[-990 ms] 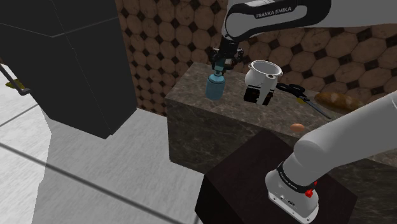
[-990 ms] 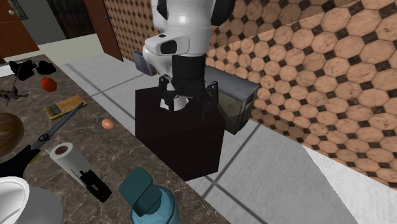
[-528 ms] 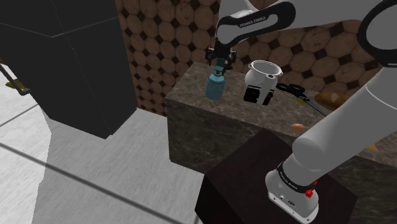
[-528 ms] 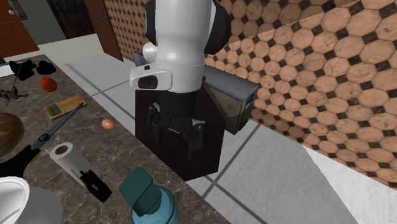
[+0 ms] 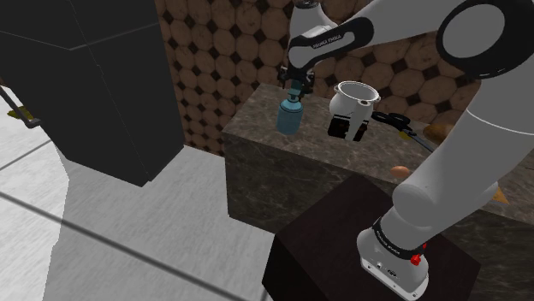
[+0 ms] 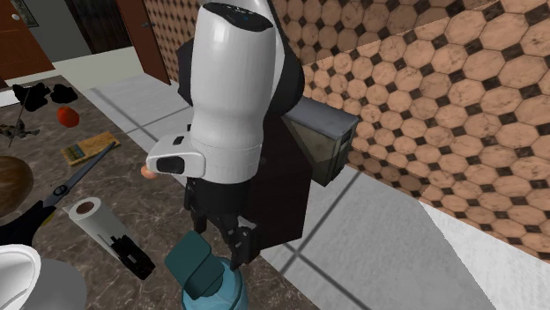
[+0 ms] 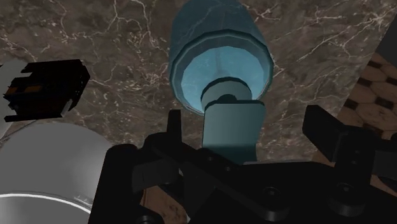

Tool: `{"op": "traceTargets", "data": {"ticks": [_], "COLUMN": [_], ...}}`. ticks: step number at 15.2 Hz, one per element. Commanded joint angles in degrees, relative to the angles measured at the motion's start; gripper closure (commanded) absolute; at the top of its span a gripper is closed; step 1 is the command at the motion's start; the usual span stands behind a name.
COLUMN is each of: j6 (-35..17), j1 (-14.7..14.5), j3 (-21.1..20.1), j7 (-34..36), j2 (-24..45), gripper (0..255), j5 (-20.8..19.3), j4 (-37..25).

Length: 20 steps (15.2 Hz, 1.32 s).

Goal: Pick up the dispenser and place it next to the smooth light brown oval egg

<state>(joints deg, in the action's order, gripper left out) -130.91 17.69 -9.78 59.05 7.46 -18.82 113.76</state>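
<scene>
The dispenser (image 5: 290, 116) is a teal-blue bottle with a pump head, standing upright at the corner of the dark marble counter (image 5: 282, 158). My gripper (image 5: 297, 84) hangs right above it, open. In the wrist view the fingers (image 7: 174, 125) stand apart on either side of the pump head of the dispenser (image 7: 219, 60) without touching it. In the second exterior view the gripper (image 6: 231, 251) is just over the dispenser (image 6: 207, 284). The light brown egg (image 5: 400, 171) lies farther along the counter; the egg (image 6: 148, 173) is partly hidden behind my wrist.
A white pot (image 5: 352, 98) and a black-held paper roll (image 6: 88, 216) stand close beside the dispenser. Scissors (image 6: 55, 192), a brush (image 6: 88, 148), a tomato (image 6: 66, 114) and a bread loaf (image 5: 449, 132) lie on the counter. A dark cabinet (image 5: 86, 77) is across the floor.
The arm has swung over the counter corner and the gripper has come down to the dispenser's pump head. The dispenser has not moved.
</scene>
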Motion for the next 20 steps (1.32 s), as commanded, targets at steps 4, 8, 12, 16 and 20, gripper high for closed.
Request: {"op": "traceTargets", "data": {"ticks": [4, 8, 12, 16, 20], "j6": [-2.92, -3.26, -3.25, -3.24, -3.23], "j1": [0.17, 0.19, 0.19, 0.19, 0.19], "j3": [0.51, 0.57, 0.57, 0.57, 0.57], "j7": [1.08, 1.18, 1.17, 1.17, 1.17], "j2": [2.69, 2.99, 2.97, 2.97, 3.0], "gripper": [0, 0, 0, 255, 255], "j5": [-1.35, -1.49, -1.49, -1.49, -1.49], "j4": [0.27, 0.32, 0.33, 0.32, 0.28]}}
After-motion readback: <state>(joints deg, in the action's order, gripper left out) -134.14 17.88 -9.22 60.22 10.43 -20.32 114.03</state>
